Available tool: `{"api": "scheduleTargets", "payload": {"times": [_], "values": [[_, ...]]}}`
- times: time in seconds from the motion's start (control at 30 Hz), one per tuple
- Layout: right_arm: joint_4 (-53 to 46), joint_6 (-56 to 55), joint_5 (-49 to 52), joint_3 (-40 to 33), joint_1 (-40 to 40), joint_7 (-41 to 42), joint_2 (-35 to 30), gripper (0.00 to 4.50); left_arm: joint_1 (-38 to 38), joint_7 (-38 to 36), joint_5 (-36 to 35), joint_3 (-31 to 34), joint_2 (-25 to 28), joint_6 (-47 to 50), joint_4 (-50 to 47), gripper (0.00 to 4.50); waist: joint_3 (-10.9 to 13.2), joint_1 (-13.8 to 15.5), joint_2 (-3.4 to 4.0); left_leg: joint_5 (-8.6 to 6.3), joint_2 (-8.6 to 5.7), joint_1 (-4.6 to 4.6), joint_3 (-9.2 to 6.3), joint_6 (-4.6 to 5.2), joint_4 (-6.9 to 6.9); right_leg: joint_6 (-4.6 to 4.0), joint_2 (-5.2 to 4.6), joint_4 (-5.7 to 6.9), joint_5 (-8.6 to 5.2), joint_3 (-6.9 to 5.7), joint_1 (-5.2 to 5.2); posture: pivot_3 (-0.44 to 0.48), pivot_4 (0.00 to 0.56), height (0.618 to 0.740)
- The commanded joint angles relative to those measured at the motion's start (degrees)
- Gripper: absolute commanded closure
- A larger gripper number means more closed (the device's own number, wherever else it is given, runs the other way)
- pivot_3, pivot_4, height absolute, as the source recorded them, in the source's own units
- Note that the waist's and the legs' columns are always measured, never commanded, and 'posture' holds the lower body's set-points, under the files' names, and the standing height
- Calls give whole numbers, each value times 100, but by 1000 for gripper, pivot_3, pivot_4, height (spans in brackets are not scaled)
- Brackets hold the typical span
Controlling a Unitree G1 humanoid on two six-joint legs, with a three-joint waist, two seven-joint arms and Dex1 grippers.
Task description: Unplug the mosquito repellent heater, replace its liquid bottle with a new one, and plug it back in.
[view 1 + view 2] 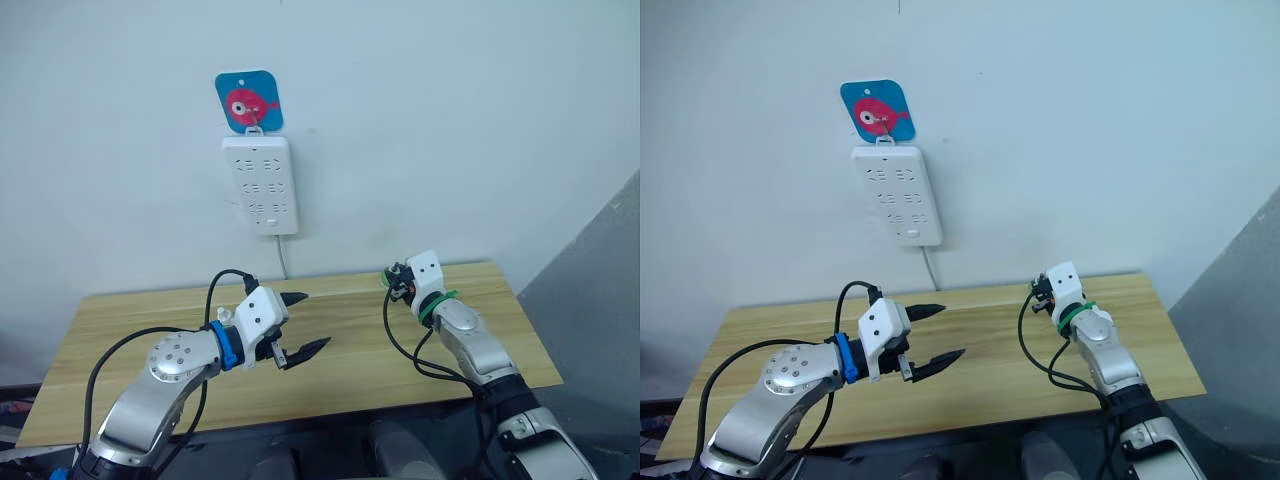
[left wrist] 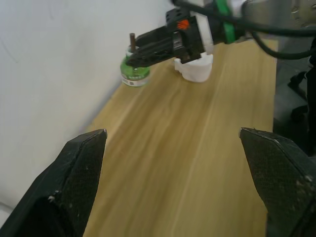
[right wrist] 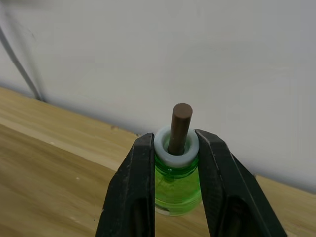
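Light wood counter (image 1: pixel 350 350) with lengthwise grain, pushed against a plain white wall (image 1: pixel 450 120). On the wall, a blue square sticker (image 1: pixel 249 101) with a pink fish, and hung straight under it a tall white power strip (image 1: pixel 260 185); its white cord (image 1: pixel 284 258) drops behind the counter's back edge. Grey panel (image 1: pixel 600 290) at the far right of the room.

Left gripper (image 1: pixel 299 325) hovers over the left-middle of the counter, jaws wide open, nothing between them, bare wood ahead of the tips. In the left wrist view both black fingers (image 2: pixel 74 182) stand far apart at the frame edges.

Ahead of the left jaws and well apart from them, over the back of the counter near the wall: green liquid bottle (image 3: pixel 177 185), clear green body, white collar, brown wick rod standing upright from its neck. It is held upright above the counter. Liquid level inside hard to tell.

Right gripper (image 3: pixel 177 150) is over the back right of the counter, jaws closed on the bottle's white collar, one black finger on each side, the wick rising between and above the tips.

Mosquito repellent heater (image 2: pixel 194 68): small white rounded unit, sits on the counter just beside the bottle, under and behind the right jaws as seen from the left wrist. Not in the power strip. Its prongs and face are hidden.
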Motion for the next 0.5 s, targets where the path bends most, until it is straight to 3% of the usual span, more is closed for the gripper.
{"api": "scheduleTargets", "payload": {"times": [0.03,0.5], "values": [[463,-481,-212,-207,-184,-95,60,3697,-6,104,-30,-62,-84,34,-365,0,1,45,-1,0,0,0,0,0,0,0,0,0,0,0,1,-50,104,740],[1996,-989,-285,-665,-535,52,323,3697,-30,375,64,-116,-438,75,-263,0,13,121,4,0,-1,10,0,0,1,-2,0,0,1,2,10,-51,116,740]]}}
